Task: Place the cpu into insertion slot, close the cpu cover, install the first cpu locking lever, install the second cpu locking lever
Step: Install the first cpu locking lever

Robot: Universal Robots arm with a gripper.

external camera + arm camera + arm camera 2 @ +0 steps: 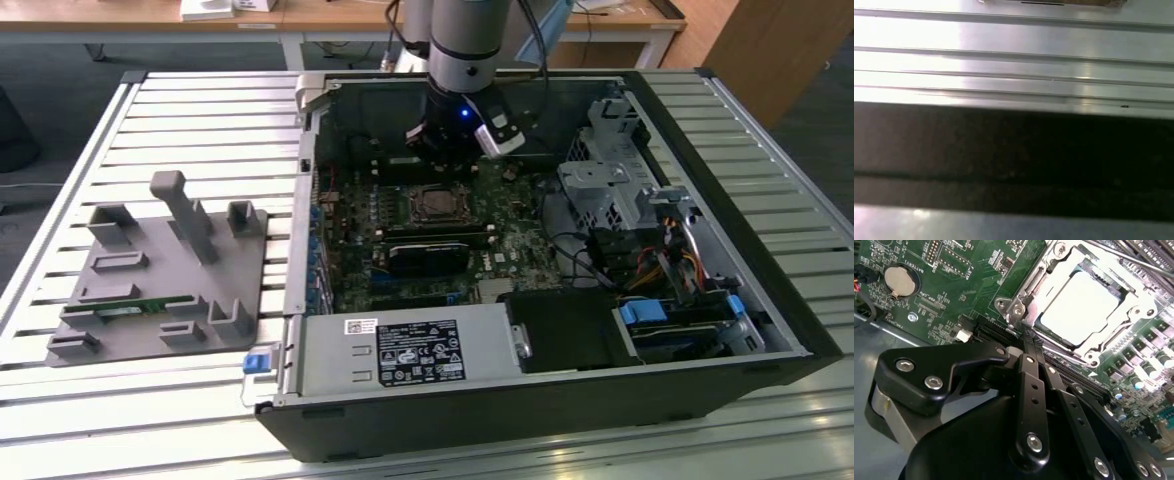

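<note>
The cpu lies pale and flat in the insertion slot on the green board. The silver cpu cover lies down around it as a frame. A thin metal locking lever runs along the socket's far side. My gripper is shut with nothing between its fingers, its tips just off a corner of the socket. In the exterior view my gripper hangs inside the open case, a little behind the socket.
A grey fixture plate with upright posts lies on the slatted table at the exterior view's left. The power supply sits at the case front, a drive cage at the exterior view's right. A coin battery is beside the gripper.
</note>
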